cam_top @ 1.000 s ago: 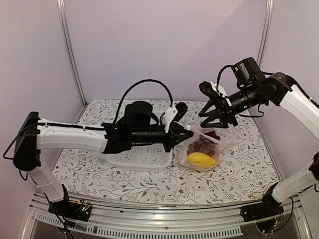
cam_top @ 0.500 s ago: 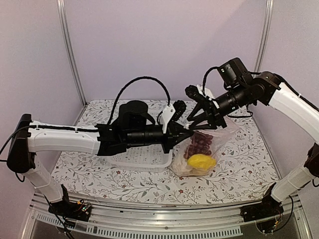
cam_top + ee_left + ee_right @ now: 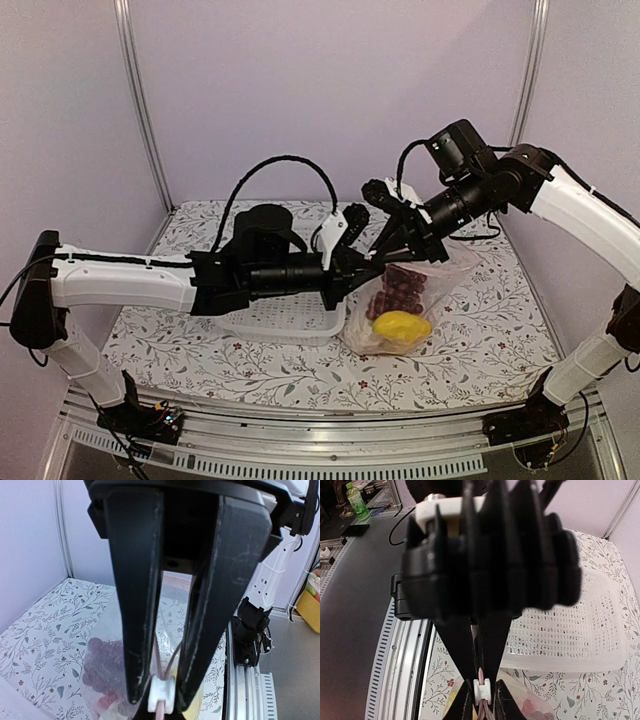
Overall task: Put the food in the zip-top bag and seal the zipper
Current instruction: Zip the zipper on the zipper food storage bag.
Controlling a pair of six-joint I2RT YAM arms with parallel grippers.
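The clear zip-top bag [image 3: 432, 272] hangs above the table, held at its mouth. Inside it are the dark purple grape bunch [image 3: 403, 288] and a yellow piece [image 3: 402, 325]; any other food is hidden. The left gripper [image 3: 367, 262] is shut on the zipper strip beside the white slider [image 3: 162, 696], which sits between the right gripper's tips in the left wrist view. The right gripper [image 3: 383, 252] meets it tip to tip. In the right wrist view the right gripper [image 3: 480, 676] is closing around the slider [image 3: 482, 690].
The white perforated basket [image 3: 285, 322] stands on the floral tablecloth under the left arm, just left of the bag; it also shows as the basket [image 3: 570, 640] in the right wrist view. Metal posts and purple walls enclose the back.
The right gripper has swung left to the bag's mouth and narrowed around the zipper's slider. The left arm has drawn back a little to the left, and the bag now hangs more gathered.
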